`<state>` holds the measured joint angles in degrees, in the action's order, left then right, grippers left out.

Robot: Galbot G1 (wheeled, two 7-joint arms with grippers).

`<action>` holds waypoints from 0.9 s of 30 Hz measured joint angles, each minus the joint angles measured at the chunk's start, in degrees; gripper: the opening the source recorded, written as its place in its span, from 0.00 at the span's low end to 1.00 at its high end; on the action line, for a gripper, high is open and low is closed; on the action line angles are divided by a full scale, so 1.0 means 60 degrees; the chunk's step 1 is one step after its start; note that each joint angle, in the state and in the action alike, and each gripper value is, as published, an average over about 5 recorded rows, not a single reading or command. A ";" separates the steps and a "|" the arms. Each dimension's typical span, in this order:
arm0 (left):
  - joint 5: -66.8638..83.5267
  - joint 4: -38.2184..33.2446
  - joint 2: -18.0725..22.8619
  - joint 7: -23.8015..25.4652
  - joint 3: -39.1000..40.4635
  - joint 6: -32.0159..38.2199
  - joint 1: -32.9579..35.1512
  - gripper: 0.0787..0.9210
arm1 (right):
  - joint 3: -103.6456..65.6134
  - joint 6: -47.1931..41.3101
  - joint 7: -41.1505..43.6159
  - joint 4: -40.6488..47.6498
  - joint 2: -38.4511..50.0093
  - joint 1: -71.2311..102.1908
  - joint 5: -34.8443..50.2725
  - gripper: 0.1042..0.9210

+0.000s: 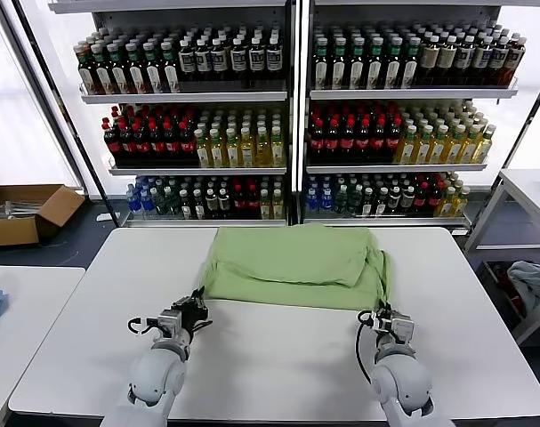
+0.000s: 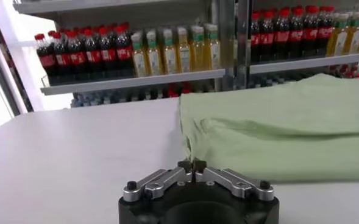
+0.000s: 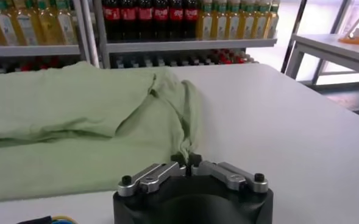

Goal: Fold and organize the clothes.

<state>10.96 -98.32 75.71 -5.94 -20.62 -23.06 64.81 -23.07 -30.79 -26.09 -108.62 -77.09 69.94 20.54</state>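
- Shelves of bottled drinks (image 1: 296, 116) are standing behind a white rectangular table (image 1: 278, 356).
- The light green soft polo shirt (image 1: 296, 265) is lying partly folded, just beyond both sets of fingertips.
- Left gripper (image 1: 198, 299) is pinching the shirt's near corner — jaws clenched.
- Right gripper (image 1: 382, 313) is nipping the opposite hem corner, jaws clamped.
- Judged step: the shirt is being spread flatter — next, releasing both corners.
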 measured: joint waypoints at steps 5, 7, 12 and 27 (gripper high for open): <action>-0.0196 -0.0934 -0.0062 -0.0172 -0.0009 0.0050 0.0797 0.01 | -0.0053 0.0165 0.0080 -0.0765 0.0052 0.0747 -0.0152 0.02; -0.0252 -0.1365 -0.0082 -0.0244 -0.0047 0.0052 0.1198 0.01 | -0.0056 0.0258 0.0080 -0.1026 0.0105 0.1104 -0.0235 0.02; -0.0356 -0.2368 -0.0101 -0.0389 -0.0205 0.0116 0.2257 0.01 | -0.0067 0.0461 0.0051 -0.1547 0.0261 0.2031 -0.0452 0.02; -0.0525 -0.3765 -0.0092 -0.0514 -0.0619 0.0211 0.4848 0.01 | -0.0040 0.0768 -0.0157 -0.2345 0.0642 0.3761 -0.0871 0.02</action>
<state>7.81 -120.91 75.16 -9.02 -24.34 -21.79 93.90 -23.31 -26.18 -27.03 -122.69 -73.24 92.50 15.31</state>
